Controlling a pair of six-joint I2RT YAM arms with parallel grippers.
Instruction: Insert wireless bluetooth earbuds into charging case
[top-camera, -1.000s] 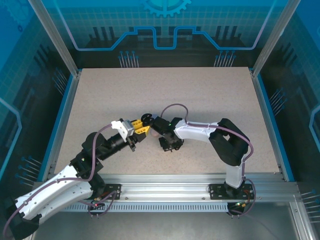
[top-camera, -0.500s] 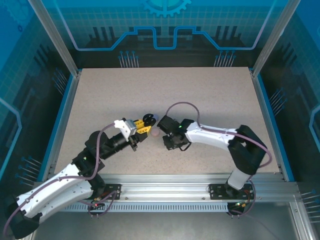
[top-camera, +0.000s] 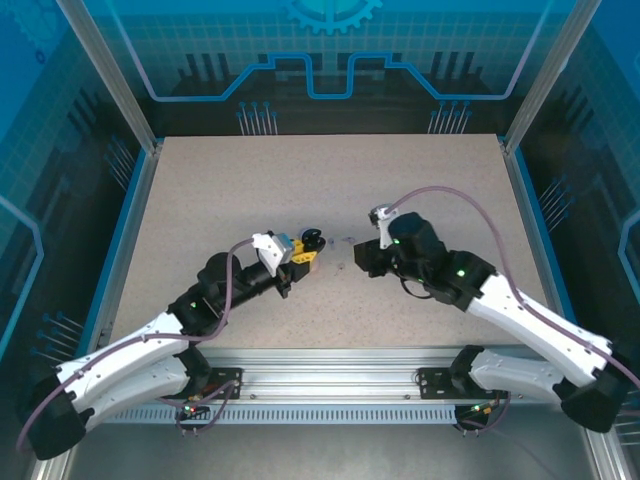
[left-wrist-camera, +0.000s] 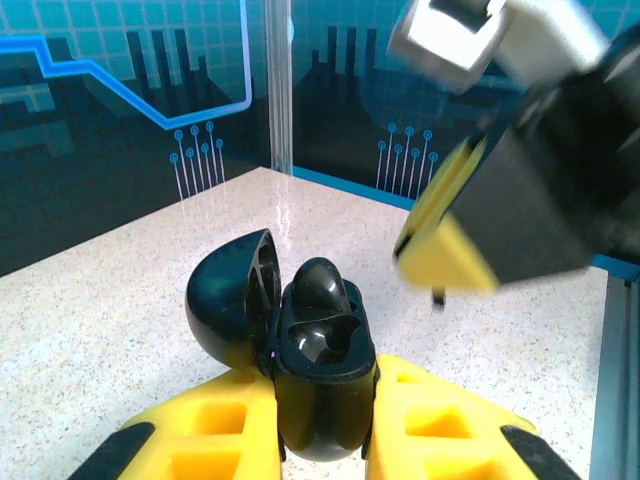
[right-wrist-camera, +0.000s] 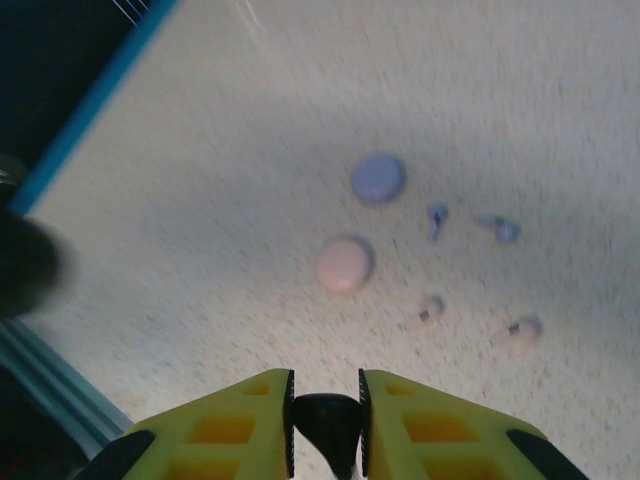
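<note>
Robotics lab test cell. Speckled tabletop (top-camera: 420, 180) boxed by aluminium extrusion posts (top-camera: 108, 80) at 10 and 2 o'clock. Blue circuit-and-gear printed backdrop panels (top-camera: 330, 60) at 12, same print on both sides. Slotted aluminium rail (top-camera: 330, 365) at 6 o'clock, with left arm (top-camera: 130, 365) and right arm (top-camera: 530, 320) bolted on. Blue edge trim (top-camera: 118, 250) at 9.

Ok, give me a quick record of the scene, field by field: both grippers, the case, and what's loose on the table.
left gripper: shut on the black charging case
case lid: open
case wells: one glossy black piece seems seated, the other looks empty
right gripper: shut on a black earbud
table: lilac round case, pinkish round case, two lilac earbuds, two pinkish earbuds, all loose
</note>
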